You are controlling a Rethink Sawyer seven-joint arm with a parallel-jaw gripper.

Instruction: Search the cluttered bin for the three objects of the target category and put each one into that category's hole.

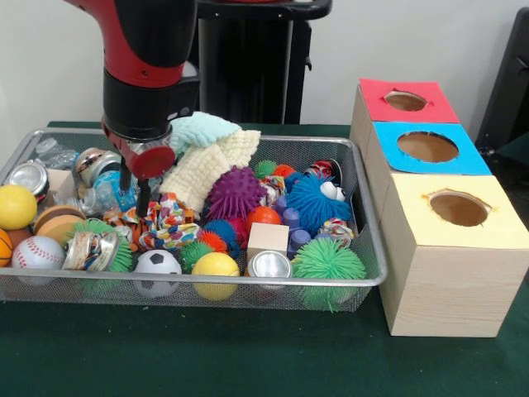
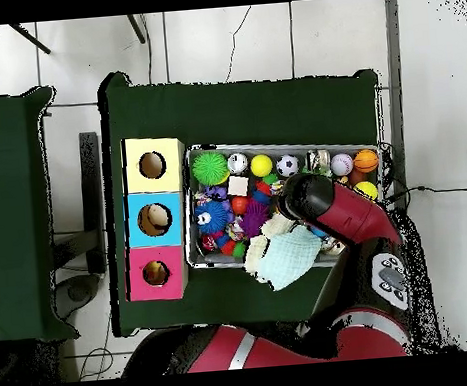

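Green cloth covers the table (image 1: 248, 364) in the front view, with a pale wall behind and a black pedestal at 12 o'clock. No brand, label or writing can be read on any item. The silver wire-mesh bin (image 1: 364, 207) occupies the left and centre. The red and black arm descends at 11 o'clock; its gripper (image 1: 134, 195) reaches into the clutter with two dark fingers (image 1: 143, 198) standing slightly apart, nothing visibly clamped between them. Just beside the fingers at 3 o'clock lies a multicoloured knotted rope toy (image 1: 169, 225). A cream and mint knitted cloth (image 1: 207, 153) rests on the pile behind. A purple spiky rubber ball (image 1: 235, 192) sits at the bin's centre, a black-and-white miniature football (image 1: 157, 263) and a yellow smooth ball (image 1: 215, 266) near the front wall. At 3 o'clock stands a wooden three-hole box (image 1: 446, 265) with a red hole panel (image 1: 407, 101), a blue hole panel (image 1: 428, 147) and a yellow hole panel (image 1: 459, 208).

Overhead view: the green table rests on a white tiled floor (image 2: 226, 41). The bin sits centre; the box is at 9 o'clock. The arm covers the bin's 4 o'clock area, hiding the gripper.
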